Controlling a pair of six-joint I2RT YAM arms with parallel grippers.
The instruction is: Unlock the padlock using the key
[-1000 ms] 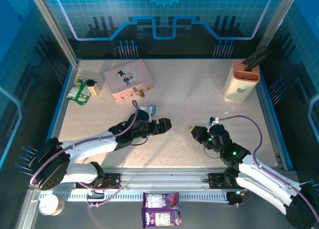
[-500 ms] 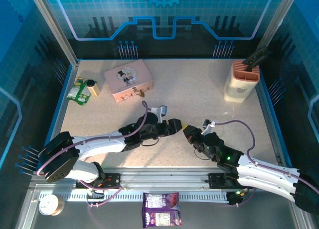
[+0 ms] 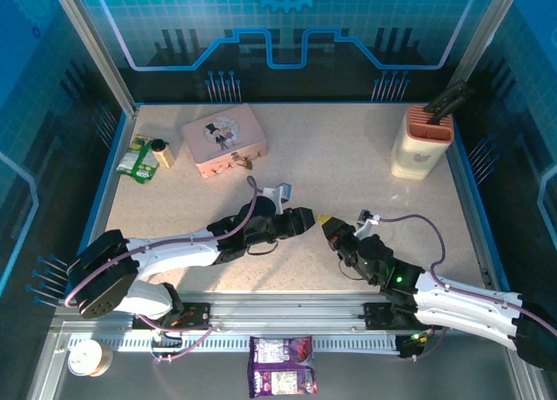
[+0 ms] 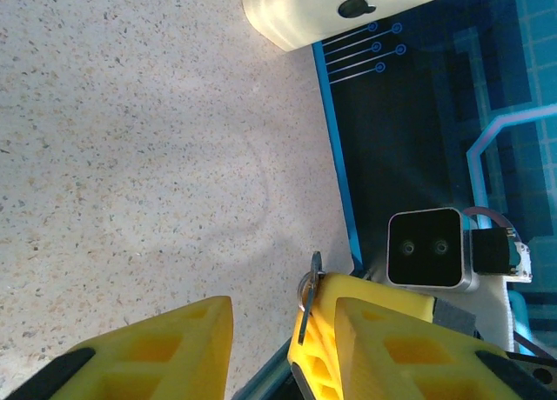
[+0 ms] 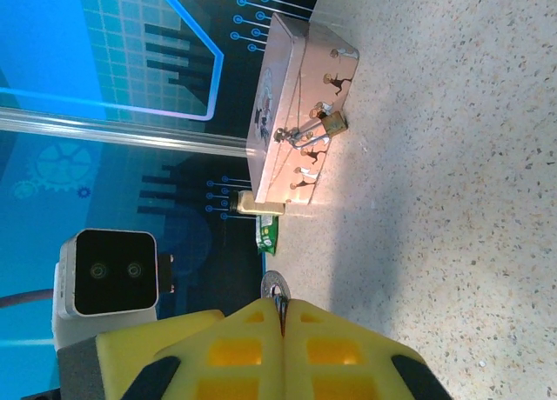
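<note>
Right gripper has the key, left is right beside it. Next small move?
Probably close the left gripper on the small dark grey metal key. Its fingers are open beside the exposed head, the right gripper is shut on it, and the brass padlock sits on the left arm's side.

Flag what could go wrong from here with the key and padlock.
1. The right gripper pinches the key between shut fingers with just its head showing; a slip drops it on the table.
2. The open left gripper sits nose to nose with it; a bump could knock the key loose.
3. The padlock hangs unheld on the pink tin and may swing away.
</note>
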